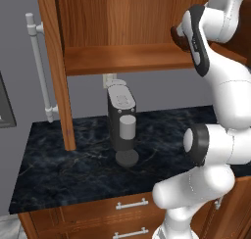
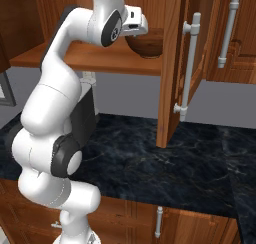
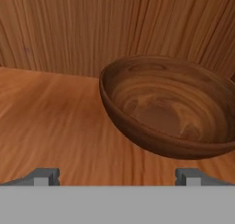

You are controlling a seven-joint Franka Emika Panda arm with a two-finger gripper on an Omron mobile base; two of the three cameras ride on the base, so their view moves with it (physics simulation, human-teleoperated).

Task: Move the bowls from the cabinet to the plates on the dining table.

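A: Where is the reddish-brown bowl [image 3: 170,113] now?

B: It stands on the shelf [image 1: 122,59] inside the open cabinet [image 2: 170,63], close to the back wall. In the hand view it is just ahead of the fingers [image 3: 46,176], a little toward the right one, and not touching them.

A: And the fingers, how do they stand?

B: They are spread wide, holding nothing. The bowl is not between them yet; its near rim is above and beyond the tips.

A: What else is near the bowl?

B: Below the shelf there is a dark coffee machine [image 1: 122,123] on the black marble surface [image 1: 73,164]. The cabinet door with the silver bar handle [image 2: 189,68] is to the right of the bowl in the right base view.
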